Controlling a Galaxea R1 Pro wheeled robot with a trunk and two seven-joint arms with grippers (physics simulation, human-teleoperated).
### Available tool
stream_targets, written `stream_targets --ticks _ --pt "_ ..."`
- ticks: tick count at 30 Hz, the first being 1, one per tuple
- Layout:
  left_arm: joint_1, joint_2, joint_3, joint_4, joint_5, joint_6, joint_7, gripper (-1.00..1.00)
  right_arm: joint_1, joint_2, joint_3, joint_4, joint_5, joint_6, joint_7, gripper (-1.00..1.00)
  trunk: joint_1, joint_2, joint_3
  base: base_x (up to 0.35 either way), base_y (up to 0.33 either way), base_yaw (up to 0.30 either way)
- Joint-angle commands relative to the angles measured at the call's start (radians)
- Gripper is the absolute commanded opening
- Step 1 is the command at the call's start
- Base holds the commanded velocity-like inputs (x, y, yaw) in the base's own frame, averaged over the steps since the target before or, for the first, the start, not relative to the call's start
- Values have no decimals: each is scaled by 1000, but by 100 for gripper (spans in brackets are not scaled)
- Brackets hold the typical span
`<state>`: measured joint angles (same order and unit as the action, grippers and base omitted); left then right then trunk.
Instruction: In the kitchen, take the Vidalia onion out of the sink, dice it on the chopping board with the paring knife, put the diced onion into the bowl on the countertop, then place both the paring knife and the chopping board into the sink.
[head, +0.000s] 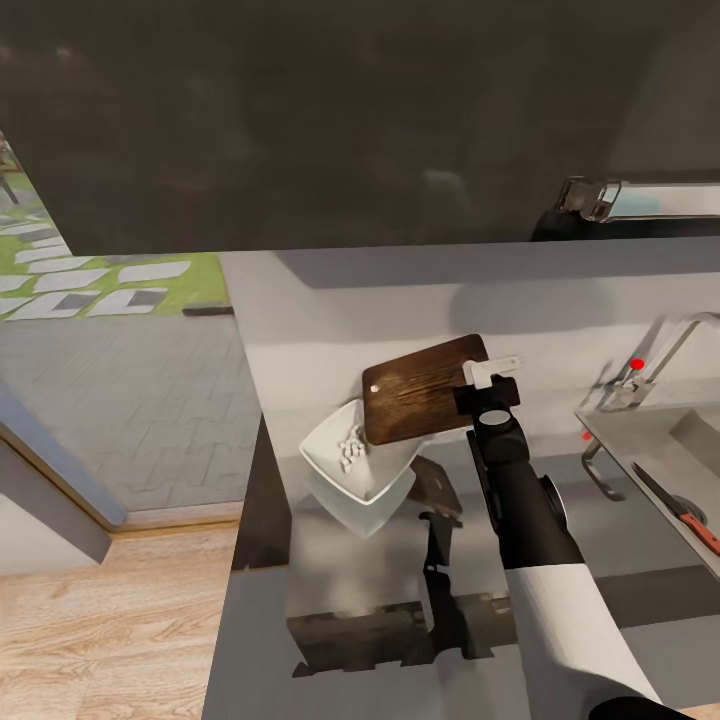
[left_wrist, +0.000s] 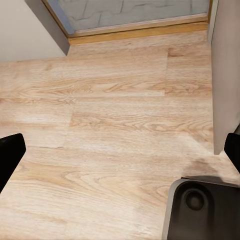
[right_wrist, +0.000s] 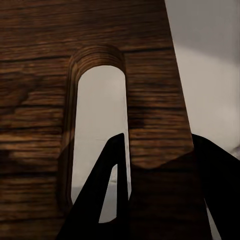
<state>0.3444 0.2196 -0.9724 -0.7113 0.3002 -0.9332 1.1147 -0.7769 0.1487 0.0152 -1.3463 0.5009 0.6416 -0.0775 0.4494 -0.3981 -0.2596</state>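
The right gripper (head: 490, 378) is clamped on the slotted end of the chopping board (head: 425, 388), held tilted above the countertop (head: 300, 330), its far end over the bowl (head: 355, 462) containing diced onion (head: 352, 450). The paring knife (head: 677, 509) lies in the sink (head: 640, 440). The left gripper (left_wrist: 120, 155) is spread open above the wooden floor (left_wrist: 110, 115).

Dark grained wood makes the chopping board (head: 425, 390) – the countertop (head: 330, 570) glossy grey, the sink (head: 660, 440) brushed steel.
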Motion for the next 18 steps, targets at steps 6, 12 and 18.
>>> stream_targets --ticks 6,12,18 --pt "-1 1 -5 -3 2 1 7 100 -1 0 2 0 1 6 -6 -100 1 -2 -2 0 0 0" --pt "-1 1 -5 -3 2 1 7 100 -1 0 3 0 1 6 -8 -100 1 -2 -2 0 0 0" --pt "-1 1 -5 -3 2 1 7 100 -1 -1 2 -1 -3 7 1 -100 1 -2 -2 0 0 0"
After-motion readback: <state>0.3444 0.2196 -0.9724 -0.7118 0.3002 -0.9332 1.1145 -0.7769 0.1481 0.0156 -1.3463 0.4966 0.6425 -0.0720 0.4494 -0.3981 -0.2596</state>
